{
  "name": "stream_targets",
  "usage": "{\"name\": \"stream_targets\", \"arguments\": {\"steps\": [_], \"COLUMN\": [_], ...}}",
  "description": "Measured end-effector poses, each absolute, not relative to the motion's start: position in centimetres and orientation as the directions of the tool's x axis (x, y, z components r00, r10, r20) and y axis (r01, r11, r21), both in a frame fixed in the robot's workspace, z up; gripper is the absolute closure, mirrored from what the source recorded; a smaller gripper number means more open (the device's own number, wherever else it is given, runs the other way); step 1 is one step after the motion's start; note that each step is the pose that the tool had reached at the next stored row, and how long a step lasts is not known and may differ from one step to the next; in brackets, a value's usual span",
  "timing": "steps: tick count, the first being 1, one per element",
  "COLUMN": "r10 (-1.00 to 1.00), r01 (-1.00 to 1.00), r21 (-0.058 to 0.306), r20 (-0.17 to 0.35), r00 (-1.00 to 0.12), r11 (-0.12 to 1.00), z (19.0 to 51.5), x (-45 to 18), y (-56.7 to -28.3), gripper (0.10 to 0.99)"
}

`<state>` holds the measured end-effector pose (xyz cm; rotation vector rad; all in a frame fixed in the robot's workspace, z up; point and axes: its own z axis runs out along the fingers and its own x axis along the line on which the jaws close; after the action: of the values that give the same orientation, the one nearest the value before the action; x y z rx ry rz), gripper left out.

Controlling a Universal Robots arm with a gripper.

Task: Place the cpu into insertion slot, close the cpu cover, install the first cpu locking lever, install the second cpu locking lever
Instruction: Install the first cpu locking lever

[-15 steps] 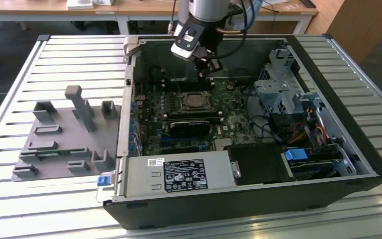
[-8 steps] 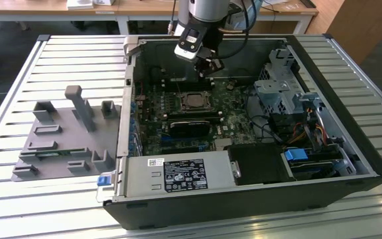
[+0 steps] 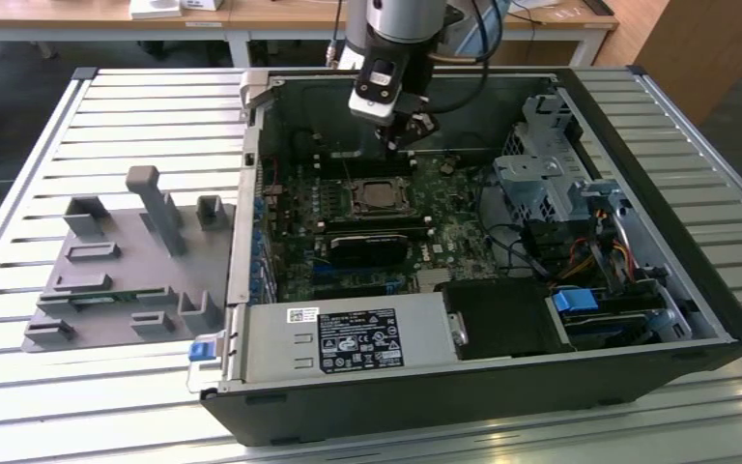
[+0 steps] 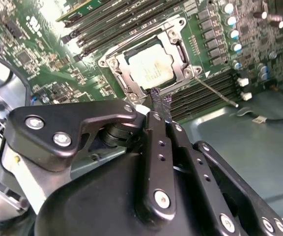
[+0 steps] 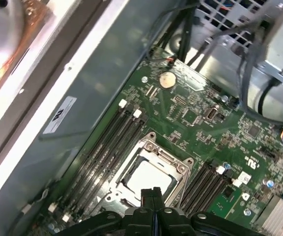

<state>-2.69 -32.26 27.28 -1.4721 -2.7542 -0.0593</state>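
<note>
- Far out from the tool (image 3: 404,142), toward the exterior view's left, a grey fixture tray (image 3: 113,280) lies on the slatted counter (image 3: 36,145), outside the open computer case (image 3: 474,406).
- The tool hangs inside the case over the green motherboard (image 3: 297,253). In both wrist views its two fingers are pressed together with nothing between them.
- Just beyond the tool's tips, the cpu (image 4: 151,66) sits in the insertion slot (image 5: 129,167). Its pale metal top shows through the window of the cpu cover (image 4: 173,37), which lies flat over it. Placing the chip and closing the cover look done.
- Beside the tips, a thin locking lever (image 4: 215,91) juts from a socket corner across the memory slots (image 4: 205,101). It looks unlatched, so at least one lever step seems left. I cannot tell how the other lever stands.
- Toward the exterior view's right of the tool stands the grey drive cage (image 3: 539,184).
</note>
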Motion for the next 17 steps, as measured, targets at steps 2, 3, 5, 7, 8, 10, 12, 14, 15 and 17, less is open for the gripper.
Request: {"name": "stream_targets", "arguments": {"steps": [2,3,5,7,8,10,12,14,15,17], "r10": [0.812,0.803,0.785,0.768,0.76,0.739,0.717,0.695,0.685,0.663], "r01": [0.812,0.803,0.786,0.769,0.761,0.74,0.718,0.696,0.685,0.664], "r21": [0.025,0.025,0.025,0.025,0.025,0.025,0.025,0.025,0.025,0.025], "r20": [0.034,0.034,0.034,0.034,0.034,0.034,0.033,0.033,0.033,0.033], "r00": [-0.583,-0.596,-0.618,-0.639,-0.649,-0.672,-0.696,-0.718,-0.728,-0.748], "r11": [0.583,0.595,0.618,0.639,0.649,0.672,0.696,0.717,0.728,0.748], "z": [27.28,27.28,27.28,27.28,27.28,27.28,27.28,27.28,27.28,27.28], "x": [-2.69,-2.69,-2.69,-2.69,-2.69,-2.69,-2.69,-2.69,-2.69,-2.69], "y": [-32.26,-32.26,-32.26,-32.26,-32.26,-32.26,-32.26,-32.26,-32.26,-32.26], "gripper": [0.98,0.98,0.98,0.98,0.98,0.98,0.98,0.98,0.98,0.98]}}
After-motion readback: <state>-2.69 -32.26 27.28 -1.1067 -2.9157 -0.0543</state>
